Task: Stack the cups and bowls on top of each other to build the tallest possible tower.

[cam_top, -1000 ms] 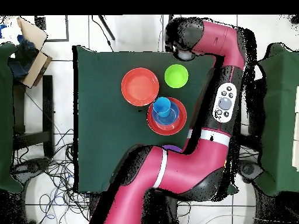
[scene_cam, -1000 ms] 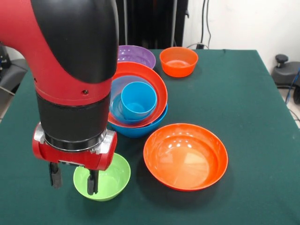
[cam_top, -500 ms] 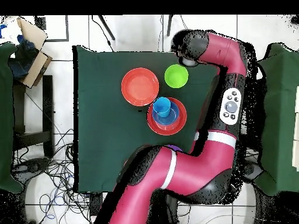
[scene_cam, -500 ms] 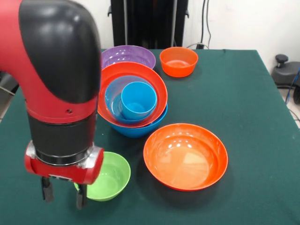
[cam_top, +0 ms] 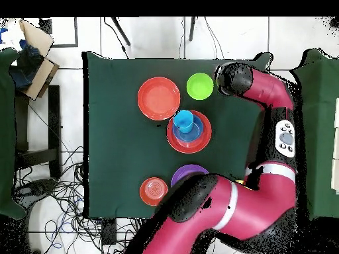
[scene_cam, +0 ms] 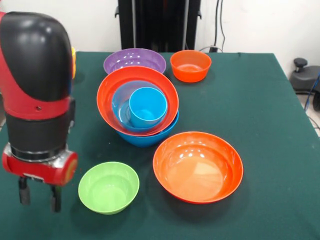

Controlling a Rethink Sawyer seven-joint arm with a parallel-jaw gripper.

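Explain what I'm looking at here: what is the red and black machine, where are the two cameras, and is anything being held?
It is a single robot arm ending in a gripper, a two-fingered claw. One camera faces the robot across the green table; the other looks straight down. The gripper's fingers are apart and hold nothing; they hang beside the lime green bowl. A large orange bowl sits alone nearby. The tower is a nest of bowls with a blue cup inside. Behind it stand a purple bowl and a small orange bowl.
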